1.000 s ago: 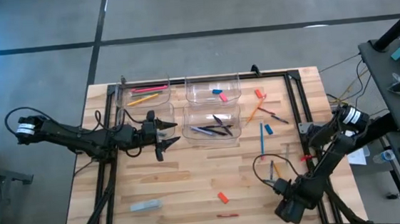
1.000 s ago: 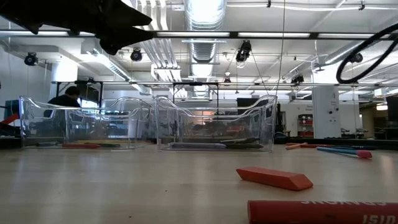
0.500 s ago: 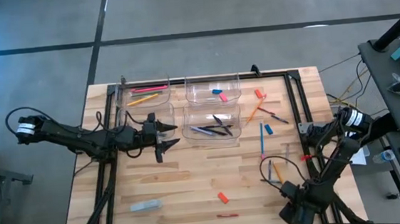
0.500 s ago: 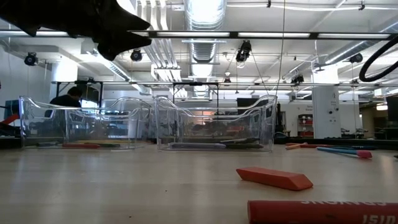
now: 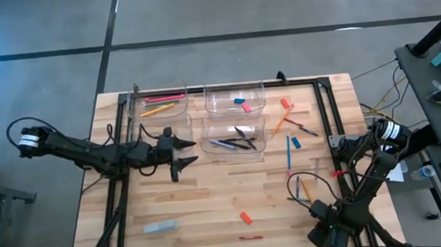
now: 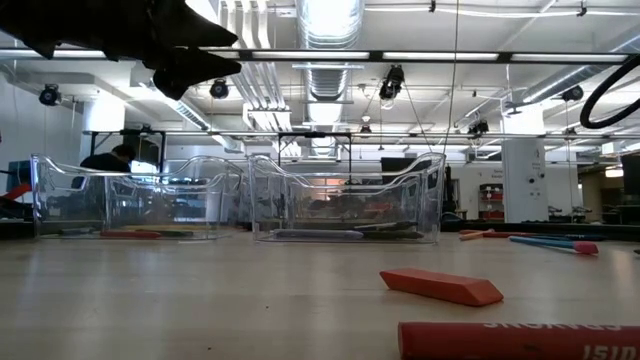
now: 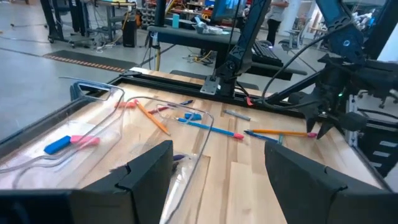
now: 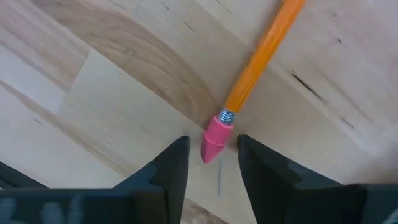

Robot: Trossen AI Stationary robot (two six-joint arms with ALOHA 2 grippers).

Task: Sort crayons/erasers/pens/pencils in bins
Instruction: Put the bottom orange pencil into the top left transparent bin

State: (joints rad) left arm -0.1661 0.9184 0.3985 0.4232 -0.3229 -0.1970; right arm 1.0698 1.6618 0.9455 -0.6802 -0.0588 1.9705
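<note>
An orange pencil point(image 8: 264, 53) with a pink eraser end point(image 8: 216, 140) lies on the wood near the table's right front. My right gripper point(image 8: 211, 155) points down over it, open, one finger on each side of that end. In the high view this gripper point(image 5: 315, 207) sits at the pencil's point(image 5: 304, 188) near end. My left gripper point(image 5: 185, 151) hovers level and open beside the pens bin point(image 5: 236, 136), holding nothing. Four clear bins stand at the far middle. One holds pencils point(image 5: 158, 103) and another holds erasers point(image 5: 238, 102). My right gripper comes from above, its two fingers point(image 8: 171, 168) standing across the pencil's pink eraser end point(image 8: 216, 140). The pencil lies flat on the table. A narrow gap shows on one side. On the other side I cannot tell whether the finger touches.
Loose on the right half lie an orange pencil point(image 5: 282, 122), a blue pencil point(image 5: 288, 156), a red crayon point(image 5: 286, 102) and a dark pen point(image 5: 306, 130). Near the front edge lie a red eraser point(image 6: 440, 286), a red crayon point(image 6: 520, 340) and a grey-blue block point(image 5: 160, 227).
My right gripper has shifted a little toward the table's right near corner and sunk slightly over the orange pencil, then held still. The pencil has stayed where it was.
</note>
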